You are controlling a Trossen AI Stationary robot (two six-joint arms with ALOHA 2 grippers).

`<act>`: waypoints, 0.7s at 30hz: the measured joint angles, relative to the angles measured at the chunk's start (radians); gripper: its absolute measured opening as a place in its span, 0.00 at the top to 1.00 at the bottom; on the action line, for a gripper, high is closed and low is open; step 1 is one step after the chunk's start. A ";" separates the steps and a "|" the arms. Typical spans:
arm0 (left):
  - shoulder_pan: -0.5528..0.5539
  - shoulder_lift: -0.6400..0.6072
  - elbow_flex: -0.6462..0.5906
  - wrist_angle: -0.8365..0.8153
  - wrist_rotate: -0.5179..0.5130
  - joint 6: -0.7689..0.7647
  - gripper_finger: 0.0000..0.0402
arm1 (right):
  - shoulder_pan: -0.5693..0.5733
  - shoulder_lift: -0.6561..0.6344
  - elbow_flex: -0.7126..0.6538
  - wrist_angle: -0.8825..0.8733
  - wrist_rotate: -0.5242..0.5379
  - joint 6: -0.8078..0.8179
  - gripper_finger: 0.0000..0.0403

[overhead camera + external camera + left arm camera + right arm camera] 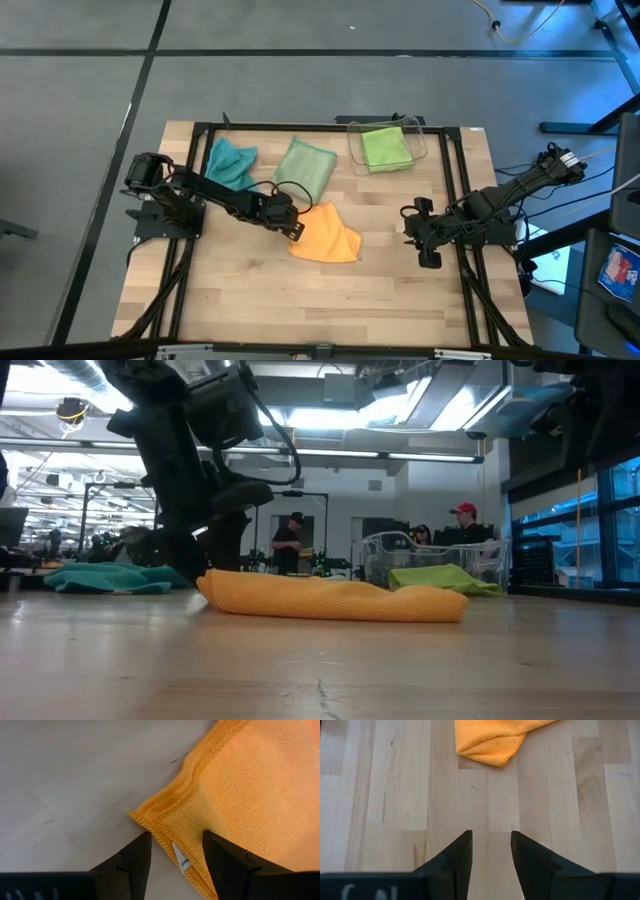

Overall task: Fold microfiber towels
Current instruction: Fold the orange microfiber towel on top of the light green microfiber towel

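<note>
Wooden worktop (250, 300) seen from above, dark frame rails around it.

Orange towel (327, 238) lies rumpled near the centre of the high view, roughly folded over on itself. In the low view it reads as a long flat mound (335, 596) across the middle of the frame.

Left hand (291, 225) sits at the orange towel's upper-left edge in the high view, the arm reaching in from the left. Left wrist view: 2 dark fingers (135, 862) stand apart, straddling a hemmed corner of the orange towel (245, 790) with a small white tag (180, 860) between them. Fingers parted, not pinching the cloth; whether they touch it cannot be told.

Right hand (418, 236) waits right of centre in the high view, well apart from the orange towel. Right wrist view: its fingers (457, 857) are parted over bare wood, holding nothing, with the towel's folded end (492, 740) at the top of that frame.

Teal towel (231, 162) is bunched in the upper left of the worktop. Pale sage towel (304, 167) lies just right of it, between the teal one and the bin. Lime green towel (384, 147) sits inside the clear plastic bin (421, 131) at upper right of centre, one edge draped over the bin's wall in the low view (445, 577).

Low view background: 3 people (290, 540) stand in the room beyond the worktop.
</note>
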 joint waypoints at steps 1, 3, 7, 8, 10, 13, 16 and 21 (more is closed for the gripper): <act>0.004 0.000 -0.006 0.009 0.001 0.000 0.57 | 0.000 0.000 0.000 0.000 0.000 0.000 0.66; 0.012 -0.001 -0.017 0.032 0.012 0.010 0.57 | 0.000 0.000 0.000 0.000 0.000 0.001 0.66; 0.031 -0.005 -0.039 0.090 0.041 0.015 0.57 | 0.000 0.000 0.000 0.000 -0.001 0.002 0.66; 0.035 -0.005 -0.041 0.095 0.043 0.015 0.57 | 0.000 0.000 0.000 0.000 -0.001 0.002 0.66; 0.041 -0.006 -0.045 0.101 0.048 0.015 0.57 | 0.000 0.000 0.000 0.000 -0.001 0.003 0.66; 0.048 -0.007 -0.057 0.111 0.052 0.013 0.57 | 0.000 0.000 0.000 0.000 -0.002 0.003 0.66; 0.048 -0.007 -0.071 0.114 0.049 0.003 0.58 | 0.000 0.000 0.000 0.000 -0.002 0.003 0.66; 0.035 -0.006 -0.083 0.110 0.029 -0.009 0.65 | 0.000 0.000 0.000 0.000 -0.001 0.003 0.66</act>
